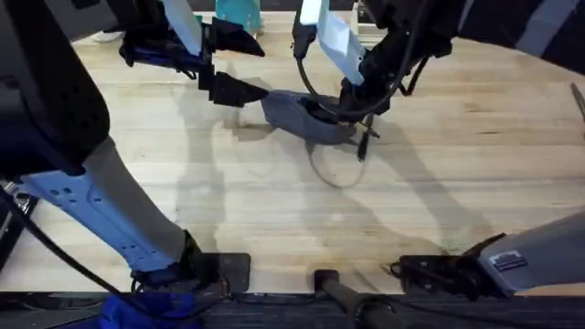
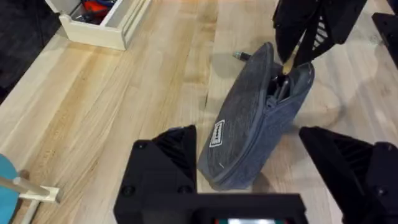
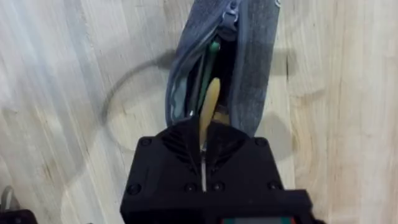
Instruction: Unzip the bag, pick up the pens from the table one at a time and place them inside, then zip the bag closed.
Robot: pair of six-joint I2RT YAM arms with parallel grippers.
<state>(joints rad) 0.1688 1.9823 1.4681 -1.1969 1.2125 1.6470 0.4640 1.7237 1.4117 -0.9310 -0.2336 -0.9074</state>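
Bag (image 2: 252, 127) lies unzipped mid-table (image 1: 274, 201), green pen (image 3: 210, 65) already inside. Right gripper (image 3: 204, 134) is clamped on the yellow pen (image 3: 209, 102), tip at the opening. Left gripper (image 2: 249, 168), fingers apart, points toward the bag's end. Left, I'd judge: drop pen 2, put in the black pen from the table, zip.

Bag (image 1: 302, 115): blue-grey pouch, unzipped, lay on table (image 1: 274, 201). Pens: green (image 3: 210, 62) and yellow (image 3: 210, 106) stood in its opening.

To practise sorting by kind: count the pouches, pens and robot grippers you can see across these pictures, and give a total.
Pouches: 1, the bag
Pens: 3, green pen, yellow pen, black pen
Grippers: 2, left gripper, right gripper
Total: 6
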